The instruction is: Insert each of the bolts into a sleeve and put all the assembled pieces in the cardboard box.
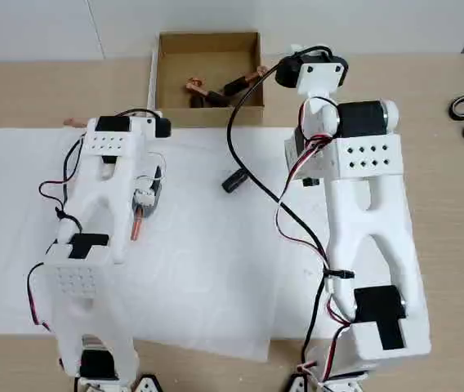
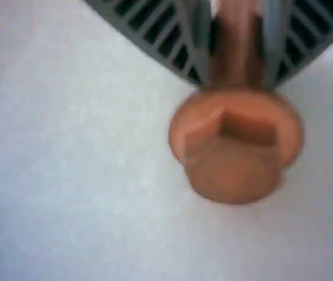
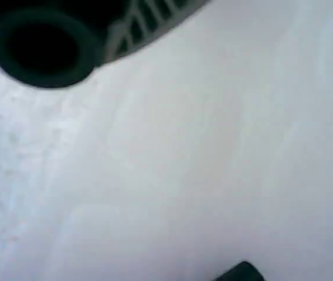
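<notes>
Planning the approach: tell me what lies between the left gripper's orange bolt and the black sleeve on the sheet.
Bare white sheet, seen in the high view.

Diffuse overhead room light; the high view is bright and even. The white sheet (image 1: 216, 278) reflects softly, with no hard glare, and the arms (image 1: 371, 204) cast only faint, short shadows on it. The inside of the cardboard box (image 1: 207, 117) is shaded along its walls. Left wrist view: the bolt (image 2: 235, 146), clamped between the fingers (image 2: 155, 29) of the left gripper (image 2: 235, 70), is lit on its head; the sheet is paler beside the fingers and greyer farther from them. Right wrist view: the bore of the sleeve (image 3: 43, 50) is black.
</notes>
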